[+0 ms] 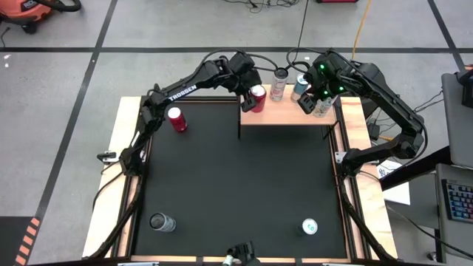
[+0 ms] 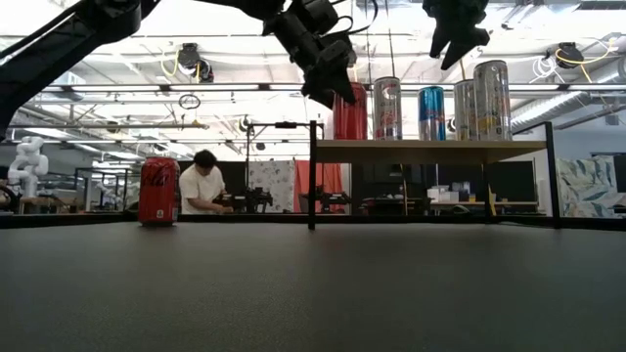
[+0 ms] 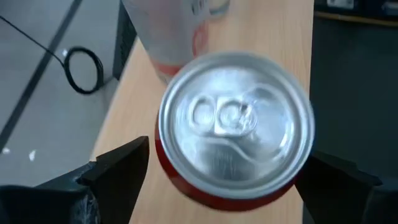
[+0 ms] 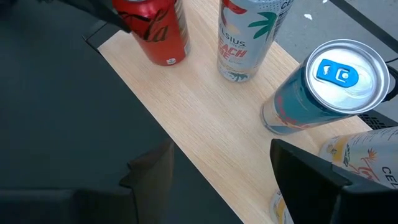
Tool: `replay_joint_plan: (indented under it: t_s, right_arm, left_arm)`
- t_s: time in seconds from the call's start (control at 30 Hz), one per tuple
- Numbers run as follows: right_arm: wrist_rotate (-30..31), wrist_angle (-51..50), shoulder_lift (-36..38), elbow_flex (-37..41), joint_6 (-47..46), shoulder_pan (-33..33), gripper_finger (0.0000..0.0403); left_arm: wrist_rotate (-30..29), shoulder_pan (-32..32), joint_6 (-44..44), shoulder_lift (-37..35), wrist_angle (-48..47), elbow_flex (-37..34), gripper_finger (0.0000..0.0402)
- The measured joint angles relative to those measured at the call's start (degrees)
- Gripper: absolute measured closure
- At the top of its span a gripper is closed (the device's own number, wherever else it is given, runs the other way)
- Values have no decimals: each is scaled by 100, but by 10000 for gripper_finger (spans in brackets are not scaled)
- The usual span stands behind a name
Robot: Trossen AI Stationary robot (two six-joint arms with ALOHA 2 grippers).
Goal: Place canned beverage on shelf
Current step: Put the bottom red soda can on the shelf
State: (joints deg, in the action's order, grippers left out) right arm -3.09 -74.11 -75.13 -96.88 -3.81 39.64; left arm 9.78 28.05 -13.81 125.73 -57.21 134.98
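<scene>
A red canned beverage [image 3: 235, 124] stands upright on its base at the left end of the pale-wood shelf [image 1: 288, 116], at the table's far edge. My left gripper [image 3: 230, 162] is open above and around the can's top, one finger [image 3: 118, 171] on each side, with a slim gap showing beside the can. In the low view this gripper [image 2: 328, 73] covers the can's [image 2: 350, 112] upper left. My right gripper [image 4: 221, 180] hangs open over the shelf's right part with nothing between its fingers.
Beside the red can, a white can [image 4: 249, 37], a blue can [image 4: 329, 87] and more tall cans [image 2: 492, 98] stand on the shelf. Another red can [image 1: 177, 119] stands on the black table at the far left. Two cans [image 1: 162, 222] [image 1: 309, 226] sit near the front edge.
</scene>
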Motion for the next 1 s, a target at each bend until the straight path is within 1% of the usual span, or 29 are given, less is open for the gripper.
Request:
replay_joint_plan:
  t_s: [0.23, 0.43, 0.5, 0.67, 1.0]
  right_arm:
    - [0, -2, 0, 0, 13, 0, 151]
    - [-2, -19, 0, 0, -21, 1, 151]
    - [-2, -62, 0, 0, -70, 2, 151]
    - [0, -160, 0, 0, -36, 0, 151]
    - [0, -162, 2, 0, -7, 1, 151]
  left_arm:
    - [-18, 0, 51, -207, 30, 2, 24]
    - [-55, -1, 340, -250, 42, 2, 24]
    - [-179, -29, 338, -258, -5, 2, 24]
    - [-695, -96, 406, -320, -149, 0, 24]
    - [-670, -230, 453, -868, -337, 2, 24]
